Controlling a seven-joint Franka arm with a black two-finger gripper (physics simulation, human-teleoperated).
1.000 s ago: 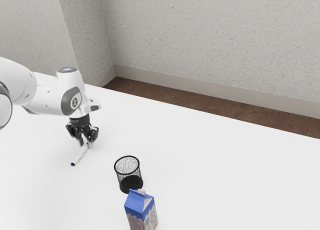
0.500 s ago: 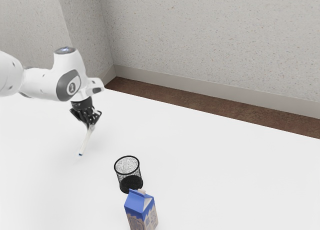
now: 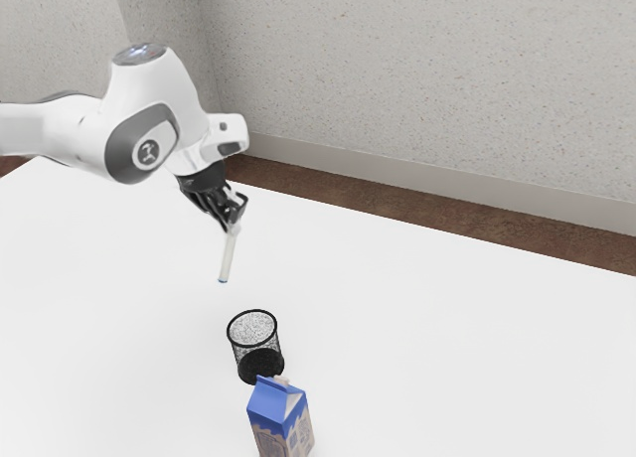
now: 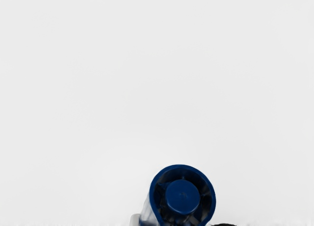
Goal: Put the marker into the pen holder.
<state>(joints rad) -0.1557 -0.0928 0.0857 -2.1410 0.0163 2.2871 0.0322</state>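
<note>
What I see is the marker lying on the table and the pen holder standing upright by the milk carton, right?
The marker isn't lying there: the exterior view shows the gripper holding it above the table. The pen holder does stand upright by the milk carton.

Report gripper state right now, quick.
Gripper: closed on the marker, held clear of the table, blue end down, not yet in the pen holder.

Our arm [image 3: 75, 134] and the carton [image 3: 278, 417] run off the exterior view's edges; our pincer [image 3: 234, 227] hides the marker's upper end [image 3: 231, 240].
</note>
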